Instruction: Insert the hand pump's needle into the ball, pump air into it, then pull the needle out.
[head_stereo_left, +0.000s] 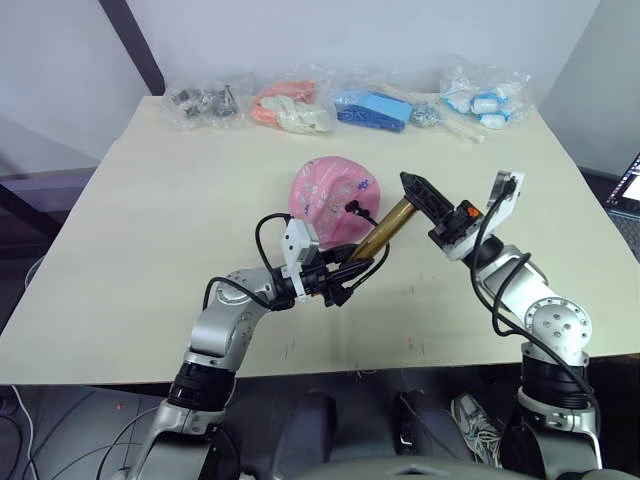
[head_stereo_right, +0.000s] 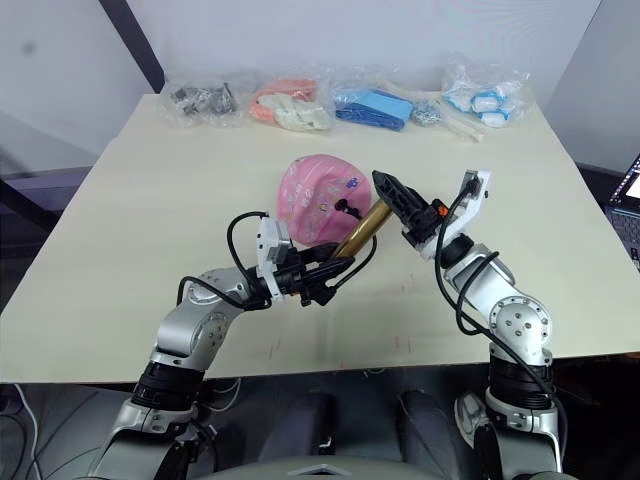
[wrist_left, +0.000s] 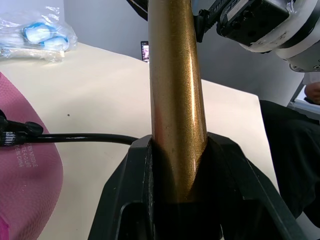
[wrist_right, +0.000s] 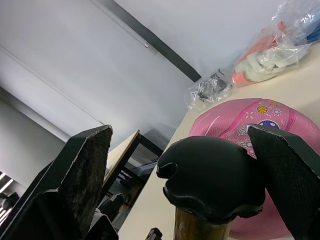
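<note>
Hand pump (head_stereo_left: 385, 231): slim bronze metal cylinder, glossy, tilted above mid-worktop (head_stereo_left: 150, 250), long axis rising from left end effector (head_stereo_left: 340, 272), clamped on lower barrel, toward right end effector (head_stereo_left: 425, 195). Right fingers spread wide, flanking black knobbed handle (wrist_right: 210, 177) without touching. Pink, soft, dented ball (head_stereo_left: 333, 192) just behind pump, toward far edge; thin black hose (wrist_left: 85, 137) reaching its valve, needle itself too small to make out.

Two head views look forward and down over table (head_stereo_left: 150, 250) from robot's front edge, almost same picture. Left wrist view sits very near hand pump (wrist_left: 175, 100), facing across table. Right wrist view looks past pump handle toward ball (wrist_right: 280, 120). All four share ball and pump.
</note>
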